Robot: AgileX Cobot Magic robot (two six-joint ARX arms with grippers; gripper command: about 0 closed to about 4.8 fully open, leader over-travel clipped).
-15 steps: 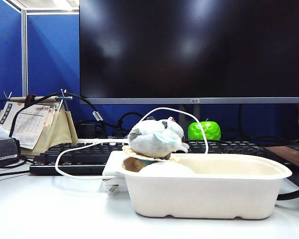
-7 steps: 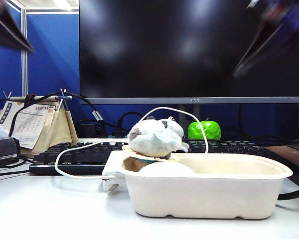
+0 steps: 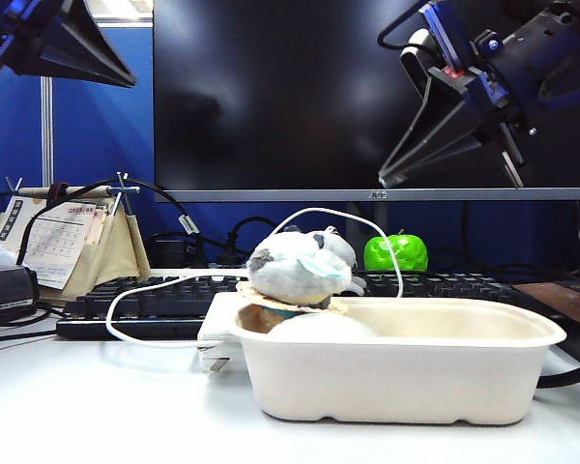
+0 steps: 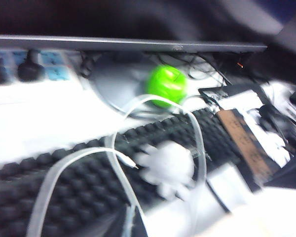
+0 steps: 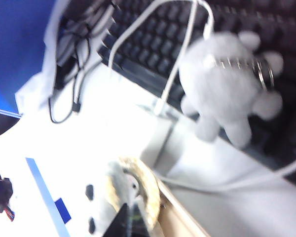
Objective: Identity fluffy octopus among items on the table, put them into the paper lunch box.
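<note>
The fluffy octopus (image 5: 227, 84), pale grey with whitish lobes and a metal key ring, lies on the black keyboard behind the box; it also shows as a white blur, the octopus (image 4: 167, 165). In the exterior view it is mostly hidden behind another plush. The paper lunch box (image 3: 416, 382) stands at front centre of the table. My left gripper (image 3: 128, 81) hangs high at the upper left, shut and empty; its dark tip (image 4: 134, 224) is blurred. My right gripper (image 3: 385, 181) hangs high right of centre, shut and empty, with its tip (image 5: 129, 219) above about the box's middle.
A white-grey plush with a light-blue patch (image 3: 295, 269) sits on a tan disc (image 3: 261, 295) over the box's left end. A white rounded thing (image 3: 319, 327) lies inside. Behind are a keyboard (image 3: 145, 300), looping white cable (image 3: 358, 217), green apple (image 3: 396, 253), monitor (image 3: 367, 97) and desk calendar (image 3: 63, 242).
Both arms have swung into the exterior view: the left at the upper left, the right at the upper right, now lower and sharper. Plush, box and cable have not moved.
</note>
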